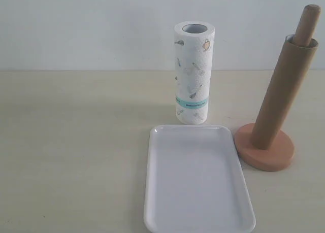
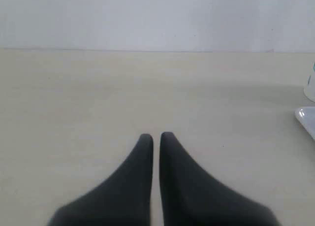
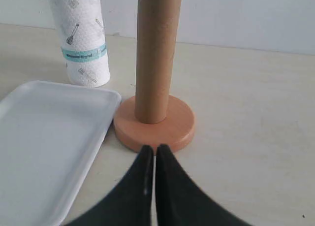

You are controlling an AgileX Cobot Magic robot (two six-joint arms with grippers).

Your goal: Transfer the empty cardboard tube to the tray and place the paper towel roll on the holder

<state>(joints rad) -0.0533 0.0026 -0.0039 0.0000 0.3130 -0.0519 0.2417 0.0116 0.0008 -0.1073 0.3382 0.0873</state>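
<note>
The brown cardboard tube (image 1: 282, 93) (image 3: 155, 53) stands slipped over the holder's dowel, whose rounded tip (image 1: 308, 21) pokes out above it. The holder's round base (image 1: 265, 151) (image 3: 156, 125) rests right of the white tray (image 1: 197, 179) (image 3: 44, 137). Behind the tray the paper towel roll (image 1: 193, 73) (image 3: 81, 36) stands upright. My right gripper (image 3: 154, 148) is shut with nothing in it, high above the table and well short of the holder. Over bare table, my left gripper (image 2: 156, 136) is also shut and empty; the tray's corner (image 2: 307, 118) shows at that view's edge. Neither gripper appears in the exterior view.
A pale beige table (image 1: 71, 152) carries everything, and a white wall (image 1: 91, 25) rises behind it. Nothing else lies on the table.
</note>
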